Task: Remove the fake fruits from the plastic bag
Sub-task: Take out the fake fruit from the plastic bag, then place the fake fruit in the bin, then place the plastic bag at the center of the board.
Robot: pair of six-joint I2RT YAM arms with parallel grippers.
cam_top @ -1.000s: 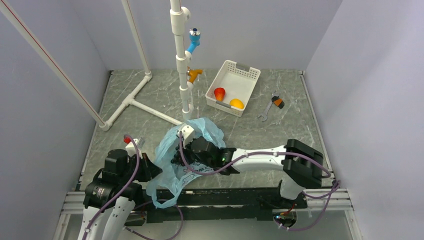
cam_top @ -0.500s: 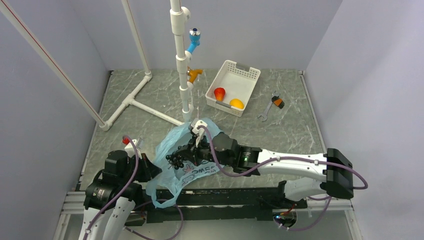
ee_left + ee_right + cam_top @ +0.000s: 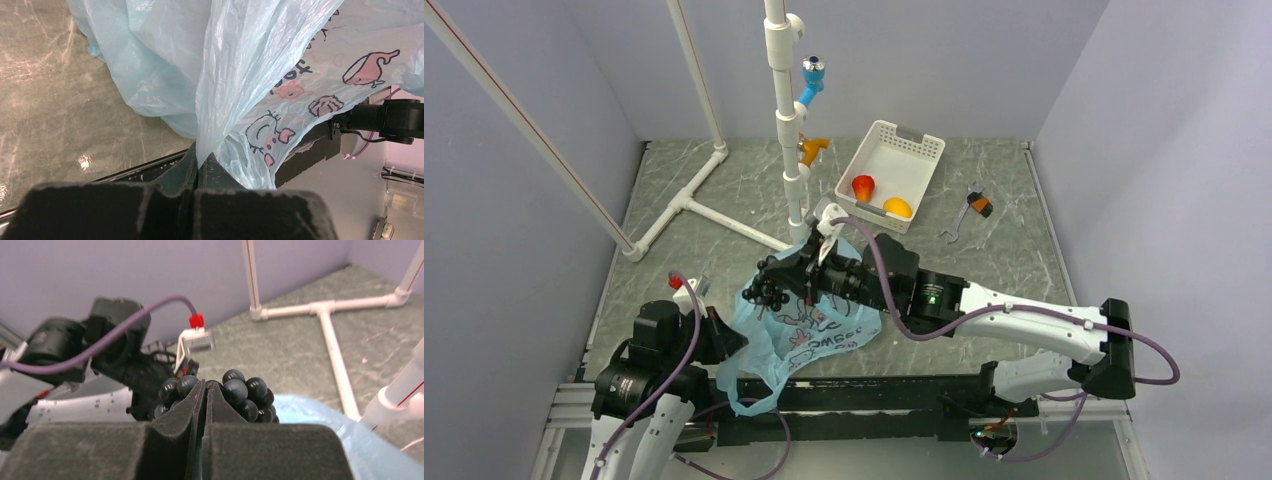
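The light-blue plastic bag (image 3: 799,325) with cartoon prints lies crumpled near the table's front, and my left gripper (image 3: 199,160) is shut on a fold of the plastic bag (image 3: 235,75). My right gripper (image 3: 205,386) is shut on a bunch of dark grapes (image 3: 240,392), holding the grapes (image 3: 771,290) lifted just above the bag's left side. A red-orange fruit (image 3: 863,186) and a yellow-orange fruit (image 3: 897,207) lie in the white basket (image 3: 914,145).
A white pipe frame (image 3: 686,205) with an upright pole (image 3: 786,120) stands at the back left. An orange-handled wrench (image 3: 969,208) lies right of the basket. The left arm (image 3: 659,345) sits close to the grapes.
My right arm has drawn back up out of the bag with the grapes, moving almost straight up. The bag has slumped flatter. The left arm has stayed put.
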